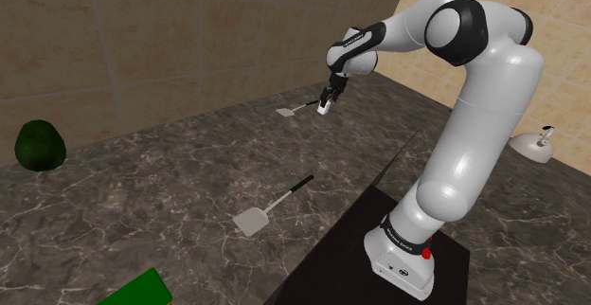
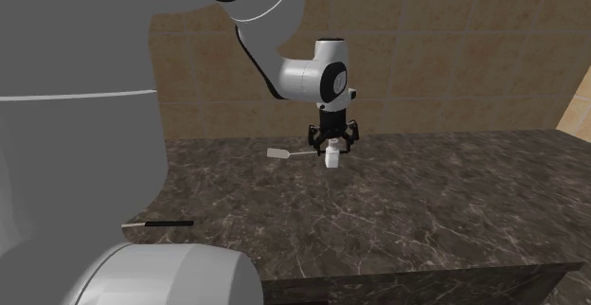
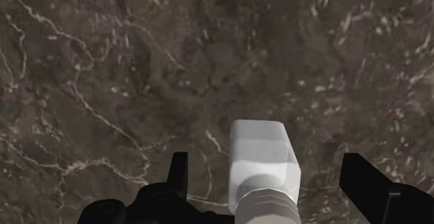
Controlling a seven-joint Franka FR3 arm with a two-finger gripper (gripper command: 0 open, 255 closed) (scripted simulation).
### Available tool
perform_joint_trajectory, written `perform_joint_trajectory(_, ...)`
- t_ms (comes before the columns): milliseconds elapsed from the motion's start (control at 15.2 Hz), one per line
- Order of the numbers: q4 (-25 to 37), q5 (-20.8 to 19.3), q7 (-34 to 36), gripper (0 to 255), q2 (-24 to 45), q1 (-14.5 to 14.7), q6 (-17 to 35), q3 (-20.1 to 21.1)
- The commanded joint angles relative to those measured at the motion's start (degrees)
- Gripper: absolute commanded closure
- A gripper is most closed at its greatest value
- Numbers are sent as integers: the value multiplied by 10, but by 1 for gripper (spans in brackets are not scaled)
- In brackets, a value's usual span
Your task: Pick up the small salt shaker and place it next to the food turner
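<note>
Dark marbled ctr [image 1: 142,189]; 2 turners [image 1: 252,221] [image 1: 288,112]

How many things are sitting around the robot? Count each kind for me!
Turners: 2
Salt shaker: 1
Dark green round thing: 1
Bright green flat thing: 1
White domed thing: 1
Total: 6
</note>
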Motion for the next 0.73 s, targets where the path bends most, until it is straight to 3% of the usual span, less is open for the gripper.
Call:
perform_joint_trajectory(0,0,1,0,0,1,0,1,0)
perform_joint_trajectory(264,0,1,0,0,1,0,1,0)
perform_joint_trajectory(330,0,1,0,255,1,0,1,0)
perform_joint_trajectory(660,0,1,0,255,1,0,1,0)
